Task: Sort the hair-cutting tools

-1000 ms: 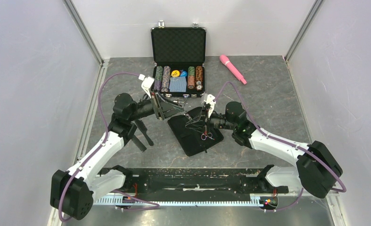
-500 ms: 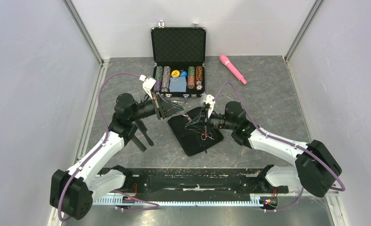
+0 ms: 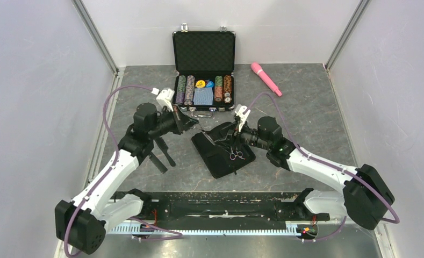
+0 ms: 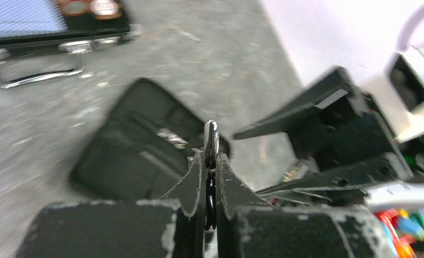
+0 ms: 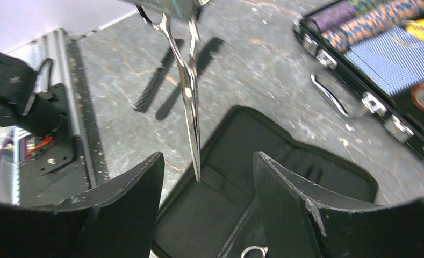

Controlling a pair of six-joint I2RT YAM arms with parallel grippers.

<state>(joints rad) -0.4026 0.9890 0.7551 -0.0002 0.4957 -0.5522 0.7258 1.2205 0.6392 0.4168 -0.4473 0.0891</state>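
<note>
Open black pouch (image 3: 214, 156) at the centre of the table (image 3: 317, 123), with bare surface to its right and a chip case (image 3: 204, 91) just beyond. Left gripper (image 4: 210, 157) clenched on silver scissors (image 5: 188, 80), blades hanging over the pouch. Right gripper (image 5: 208, 161) spread wide, holding nothing. Second small scissors (image 3: 236, 155) lie on the pouch; two black combs (image 5: 156, 81) lie on the table to its left

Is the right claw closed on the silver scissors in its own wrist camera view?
No, the right claw stands open, and the blades of the silver scissors show in the gap, clear of both sides.
</note>
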